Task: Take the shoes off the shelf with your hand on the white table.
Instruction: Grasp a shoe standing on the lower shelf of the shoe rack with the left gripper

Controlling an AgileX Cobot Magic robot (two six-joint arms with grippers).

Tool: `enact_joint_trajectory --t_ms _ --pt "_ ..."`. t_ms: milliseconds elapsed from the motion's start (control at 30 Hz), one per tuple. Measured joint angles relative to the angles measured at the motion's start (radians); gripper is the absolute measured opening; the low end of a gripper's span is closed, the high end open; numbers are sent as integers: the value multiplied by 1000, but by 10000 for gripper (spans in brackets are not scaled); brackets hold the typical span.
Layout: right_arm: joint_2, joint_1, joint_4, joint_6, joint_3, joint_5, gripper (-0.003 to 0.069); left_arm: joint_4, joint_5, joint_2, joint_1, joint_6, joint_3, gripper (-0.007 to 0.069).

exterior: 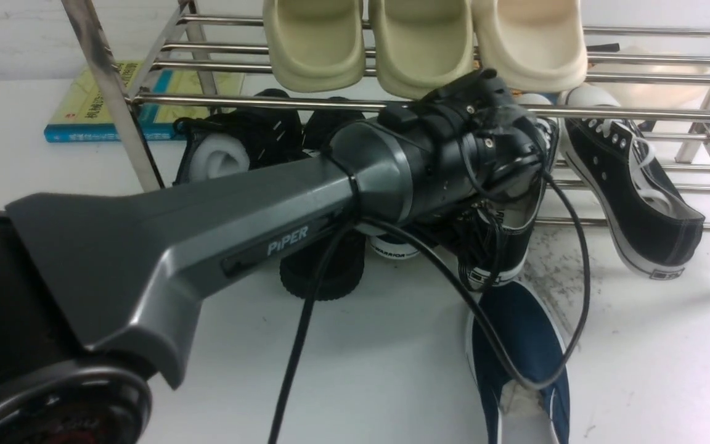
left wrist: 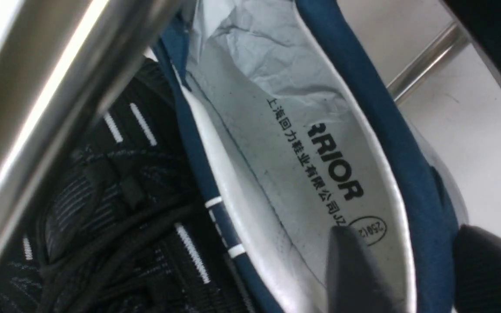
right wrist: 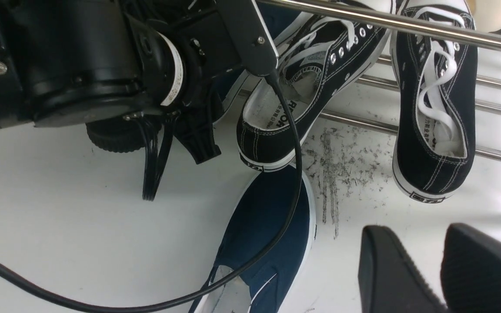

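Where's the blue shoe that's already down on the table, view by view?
Front: blue shoe low, right of centre, on the table.
Left wrist: not in it; that one is the other blue shoe, by the shelf.
Right wrist: blue shoe beside the scuff marks.
Shared landmark: scuff marks, front and right wrist.

Shoe (exterior: 527,320) on table (exterior: 361,370) before shelf (exterior: 638,114)

The left arm (exterior: 207,216), lettered PIPER, stretches from lower left to the middle, its wrist under the front top rail of the shelf (exterior: 638,114); one navy slip-on shoe (exterior: 534,333) lies on the white surface (exterior: 361,370), a black cable (exterior: 587,271) looping across it; black laced sneakers (exterior: 632,185) lean on the lower tier; cream slippers (exterior: 423,43) rest above; a book (exterior: 102,111) lies far left.
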Motion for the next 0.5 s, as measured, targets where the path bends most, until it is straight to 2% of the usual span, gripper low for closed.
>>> enact_joint_trajectory --t_ms 33,100,133,200,500 --pt "0 0 0 0 0 0 218 -3 3 0 0 0 0 212" --pt "0 0 0 0 0 0 218 -22 14 4 0 0 -6 134" --pt "0 0 0 0 0 0 218 -25 14 4 0 0 -7 134" --pt "0 0 0 0 0 0 220 -62 46 10 0 0 -35 71" --pt "0 0 1 0 0 0 228 -131 244 4 1 -33 -237 71"
